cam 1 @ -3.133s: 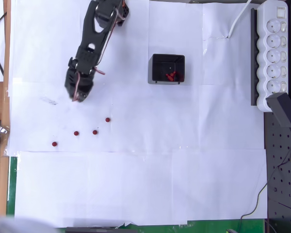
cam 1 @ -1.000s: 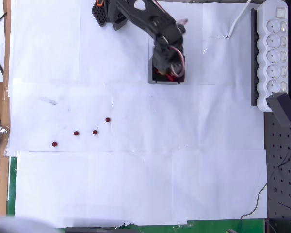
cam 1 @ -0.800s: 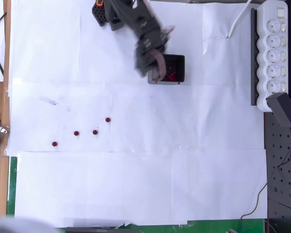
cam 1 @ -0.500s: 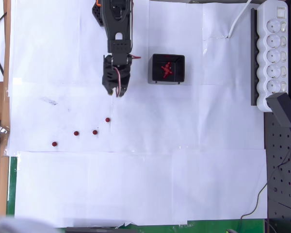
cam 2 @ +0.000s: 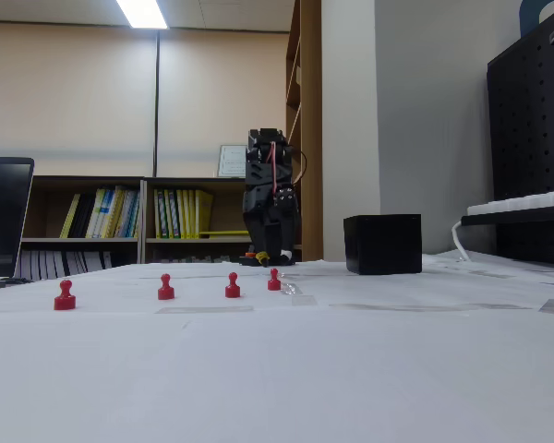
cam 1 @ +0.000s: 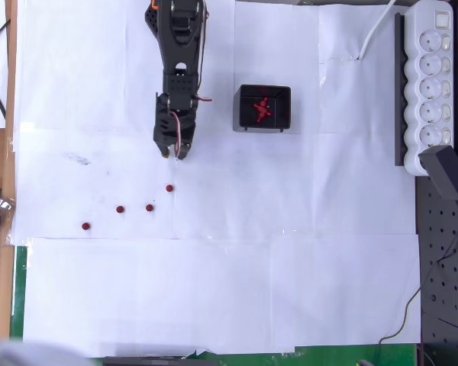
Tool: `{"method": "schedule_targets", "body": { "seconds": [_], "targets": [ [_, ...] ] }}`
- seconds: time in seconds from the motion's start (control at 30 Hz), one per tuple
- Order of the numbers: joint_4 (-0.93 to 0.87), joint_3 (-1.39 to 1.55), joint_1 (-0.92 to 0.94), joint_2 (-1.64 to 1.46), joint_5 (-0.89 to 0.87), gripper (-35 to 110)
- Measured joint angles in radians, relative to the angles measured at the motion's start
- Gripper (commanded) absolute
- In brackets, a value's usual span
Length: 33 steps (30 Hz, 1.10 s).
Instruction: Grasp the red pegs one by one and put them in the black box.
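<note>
The claw (cam 1: 172, 155) hangs just above the white paper on the surface (cam 1: 214, 290), pointing down, with nothing in it that I can see. Its two fingers look close together, but they are too small and dark here to tell if they are really closed or a little apart. Four red pegs (cam 1: 149, 207) stand on the paper in a loose row. The nearest peg (cam 1: 169, 187) is just below the claw in the overhead view, and in the fixed view it is the peg (cam 2: 274, 280) standing right in front of the arm. The black box (cam 1: 264, 107) sits off to the right of the arm in the overhead view, with some red pegs already lying inside it. I think the step now is to pick up that nearest peg. To do it well, the claw should open wide first, then slide over until the peg is right between the fingers. It should go down straight and slow, because the peg is tiny and tall and a bump could tip it over. Squeezing the round top gently should hold it. The other three pegs are well apart, so they should be safe.
</note>
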<state>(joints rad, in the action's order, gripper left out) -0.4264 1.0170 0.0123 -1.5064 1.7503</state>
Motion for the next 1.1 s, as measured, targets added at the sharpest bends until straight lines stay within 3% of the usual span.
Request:
{"method": "schedule_targets", "body": {
  "seconds": [0.37, 0.8, 1.1],
  "targets": [
    [0.221, 0.0, 0.014, -0.118, -0.04, 8],
    [0.552, -0.044, 0.015, -0.227, -0.202, 12],
    [0.652, -0.089, 0.011, -0.249, -0.259, 15]
  ]
}}
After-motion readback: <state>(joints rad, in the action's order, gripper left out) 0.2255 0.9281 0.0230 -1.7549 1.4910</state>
